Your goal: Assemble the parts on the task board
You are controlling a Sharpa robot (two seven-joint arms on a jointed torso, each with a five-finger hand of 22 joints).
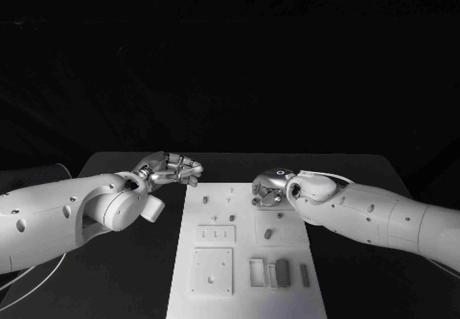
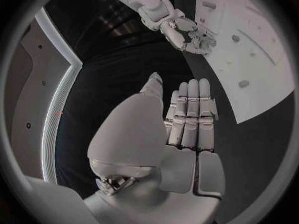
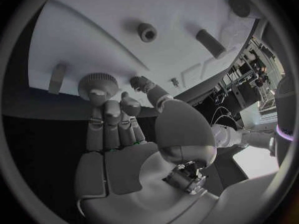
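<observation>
The white task board (image 1: pixel 244 296) lies in the middle of the black table, with small grey parts (image 1: pixel 268 233) lying on it and standing in it. My right hand (image 1: pixel 272 189) is down at the board's far right corner. In the right wrist view its fingertips (image 3: pixel 112 110) and thumb close round a round knurled part (image 3: pixel 97 84) at the board (image 3: pixel 93 40). My left hand (image 1: pixel 169 168) hangs off the board's far left corner, over the bare table. In the left wrist view its fingers (image 2: pixel 192 112) lie straight and hold nothing.
Near the board's front edge stand a dark block (image 1: pixel 282 272), a thin bar (image 1: pixel 305 274) and a square plate (image 1: pixel 212 270). A small ring (image 3: pixel 147 32) and a short cylinder (image 3: pixel 211 43) lie nearer to me than my right hand. Black table flanks the board on both sides.
</observation>
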